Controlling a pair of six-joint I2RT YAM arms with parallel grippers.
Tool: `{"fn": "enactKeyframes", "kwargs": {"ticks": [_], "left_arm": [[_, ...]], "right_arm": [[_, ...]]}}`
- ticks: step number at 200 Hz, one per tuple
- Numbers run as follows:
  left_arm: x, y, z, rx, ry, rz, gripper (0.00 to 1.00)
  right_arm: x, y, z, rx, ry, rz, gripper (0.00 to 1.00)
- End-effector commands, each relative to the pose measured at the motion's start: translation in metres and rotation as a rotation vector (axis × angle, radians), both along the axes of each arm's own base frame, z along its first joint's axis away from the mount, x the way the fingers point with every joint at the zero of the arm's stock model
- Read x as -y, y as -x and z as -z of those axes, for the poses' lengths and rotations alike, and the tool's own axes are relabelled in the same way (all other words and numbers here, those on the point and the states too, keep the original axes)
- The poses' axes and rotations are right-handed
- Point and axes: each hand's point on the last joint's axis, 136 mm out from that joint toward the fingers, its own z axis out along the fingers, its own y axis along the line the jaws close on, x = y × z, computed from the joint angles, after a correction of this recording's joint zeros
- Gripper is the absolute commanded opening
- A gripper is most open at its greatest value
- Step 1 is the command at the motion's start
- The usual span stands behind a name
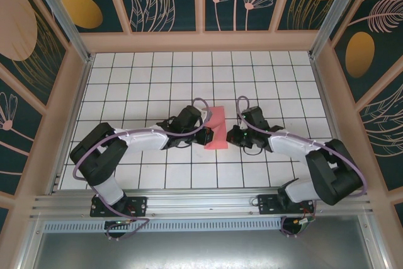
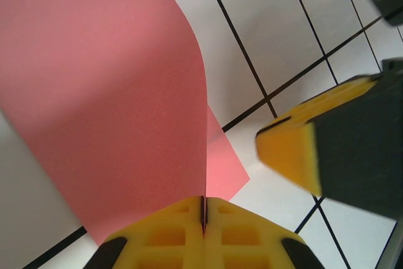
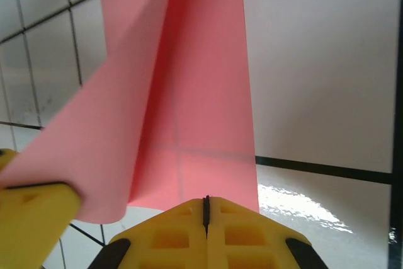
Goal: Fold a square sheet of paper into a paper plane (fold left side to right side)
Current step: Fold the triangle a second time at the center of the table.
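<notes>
The square sheet of paper (image 1: 216, 127) is curling rightward, long axis running near-to-far; left fingers (image 2: 170, 231) are clamping its edge, right fingers (image 3: 242, 231) are sitting pressed together.

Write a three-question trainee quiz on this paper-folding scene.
1. True or false: the thin pink-red square sheet of paper lies completely flat on the white tiled table.
2. The left claw is: A) wide open, B) shut on the paper's edge, C) far from the paper.
3. Fill in: the right claw has ____ fingertips.
Key: 1 false, one side curls up; 2 B; 3 yellow.
</notes>
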Motion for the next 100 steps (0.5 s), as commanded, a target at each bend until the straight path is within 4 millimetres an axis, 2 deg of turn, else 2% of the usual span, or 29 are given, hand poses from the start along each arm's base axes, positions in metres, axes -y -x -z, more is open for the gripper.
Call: {"fn": "enactKeyframes", "kwargs": {"ticks": [1,36,100], "left_arm": [[-0.002,-0.002,-0.003,0.010,0.004,-0.003,0.00],[-0.012,-0.002,0.008,0.007,-0.072,0.002,0.00],[-0.016,-0.015,0.006,0.065,-0.141,0.003,0.00]], "right_arm": [[-0.006,-0.001,0.009,-0.034,0.003,0.003,0.00],[-0.005,0.011,0.027,-0.096,0.063,-0.026,0.00],[0.009,0.021,0.043,-0.143,0.147,-0.022,0.00]]}}
